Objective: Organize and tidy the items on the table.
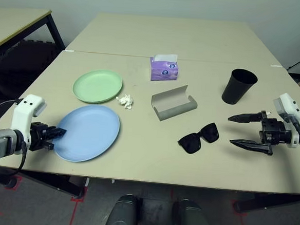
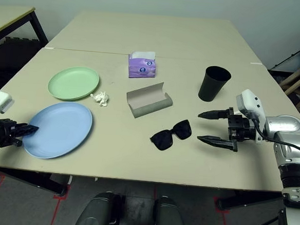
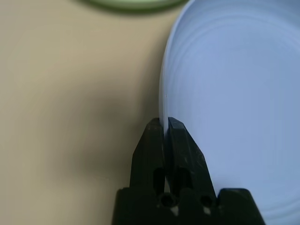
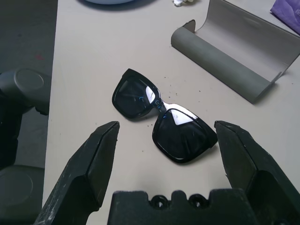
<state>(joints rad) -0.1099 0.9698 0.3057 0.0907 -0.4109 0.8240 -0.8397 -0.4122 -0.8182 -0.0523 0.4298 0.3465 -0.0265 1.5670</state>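
Table: the large pale beige tabletop (image 1: pixel 151 166) carries everything I am tidying; its near edge runs below my two forearms.
Left fingers: my left gripper (image 3: pixel 164 123) is closed on the rim of the light blue plate, one finger on each side of it.
Light blue plate: (image 1: pixel 89 134) at the near left of the table, its outer left rim pinched in my grip.
Black sunglasses: (image 1: pixel 191 142) lying right of the plate, well apart from it, arms folded behind the dark lenses, set at a slant.
Right fingers: my right gripper (image 1: pixel 230 130) is wide open and empty, its fingers pointing in over the table towards the sunglasses.
Grey glasses case: (image 1: pixel 173 108) open beyond the sunglasses, near the middle, its pale inside showing.
Crumpled white paper wad: (image 1: pixel 125 101) between the case and the plates, just beside the green one.
Black cup: (image 1: pixel 238 88) on the right, beyond my right fingers, mouth up.
Pale green plate: (image 1: pixel 98 86) on the left, just beyond the blue plate.
Purple tissue pack: (image 1: pixel 163 70) beyond the case, a white tissue poking from its top.
Seam: a thin line across the tabletop, beyond the tissue pack.
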